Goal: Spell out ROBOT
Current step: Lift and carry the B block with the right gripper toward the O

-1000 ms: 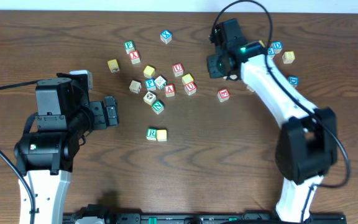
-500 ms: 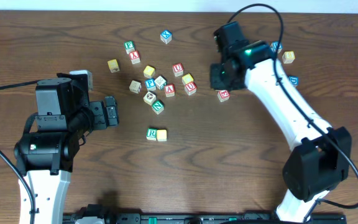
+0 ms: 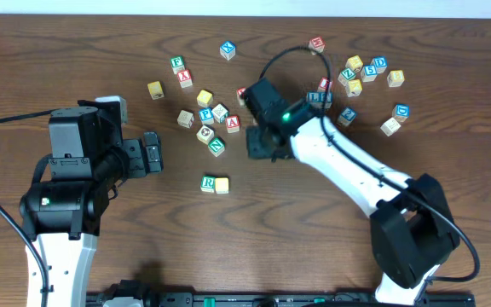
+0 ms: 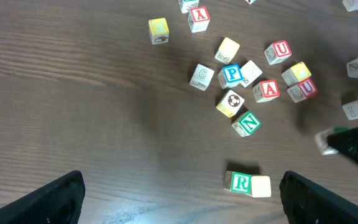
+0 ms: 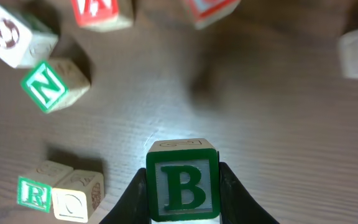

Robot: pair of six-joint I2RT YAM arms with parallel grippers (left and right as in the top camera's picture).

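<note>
We see the B cube point(image 5: 182, 186) clenched between the two fingers of the right gripper point(image 5: 183, 198), its green letter upright and facing the wrist camera. One finger presses on each side face. The cube's underside is clear of the table point(image 3: 314, 247).

From the right wrist, the R cube point(image 5: 33, 193) lies down and to the left of the B cube, well apart from it. A yellow cube point(image 5: 76, 200) sits touching the R cube on the side nearer the gripper. From overhead, this pair lies in open wood below the main scatter, and the right gripper hangs up and to the right of it. The N cube point(image 5: 47, 87) lies tilted, farther off above the pair.

The left gripper point(image 4: 182, 205) stands released, jaws spread wide and nothing between them. It is off to the left of the pair, touching no cube.
</note>
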